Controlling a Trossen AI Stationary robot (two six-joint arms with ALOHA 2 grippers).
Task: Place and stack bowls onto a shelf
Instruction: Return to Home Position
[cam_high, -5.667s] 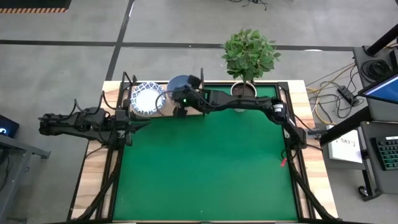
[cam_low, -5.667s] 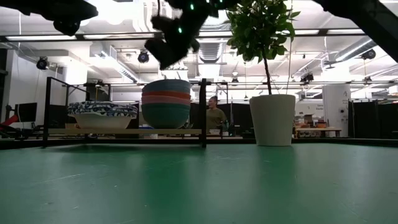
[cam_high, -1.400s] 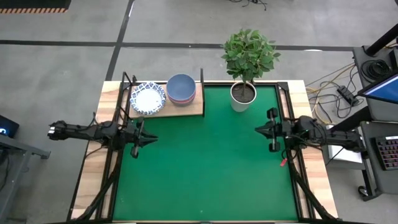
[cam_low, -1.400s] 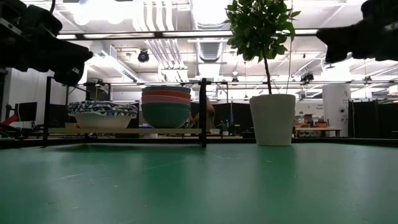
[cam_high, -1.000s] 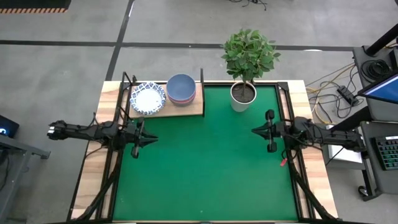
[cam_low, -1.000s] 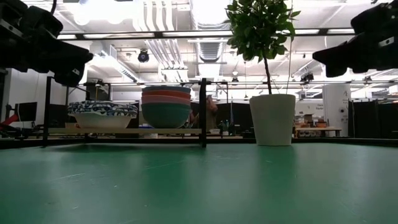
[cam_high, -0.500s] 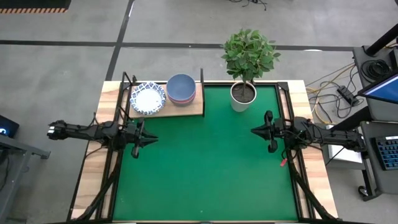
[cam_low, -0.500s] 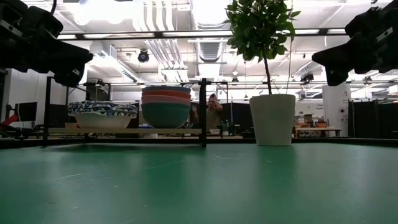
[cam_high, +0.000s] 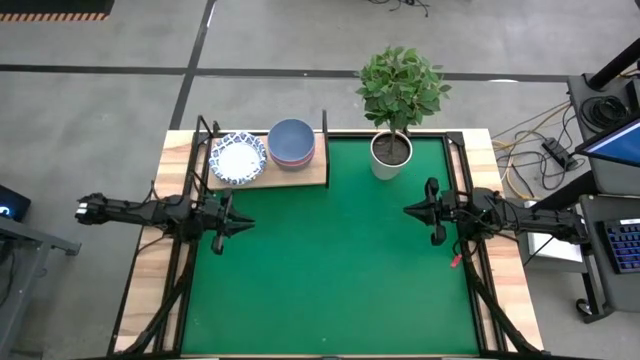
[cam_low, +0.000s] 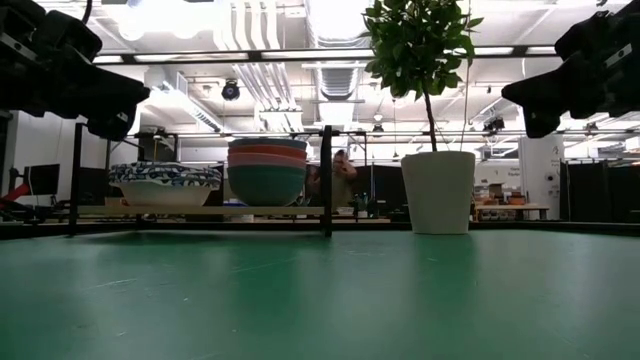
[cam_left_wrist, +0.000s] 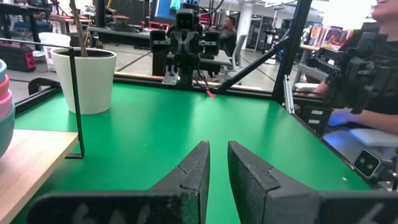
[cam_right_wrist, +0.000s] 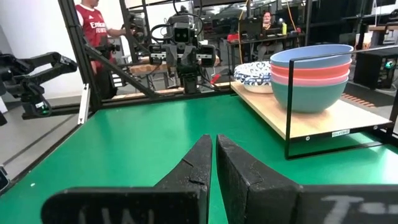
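Note:
The shelf stands at the table's far left. Two stacks of bowls rest by their bases on its board. One is a white stack with blue-patterned rims. The other is a coloured stack with a grey-blue bowl on top, then red, pink and green. My left gripper waits at the table's left edge, pointing level toward the middle, open by a narrow gap with nothing in it. My right gripper waits at the right edge, shut and empty.
A white plant pot with a leafy plant stands at the far edge, right of the shelf. The green mat covers the table between the two arms. People show in the room beyond the table.
My right gripper has moved back from near the bowls to the table's right edge. The bowls and the shelf have not moved.

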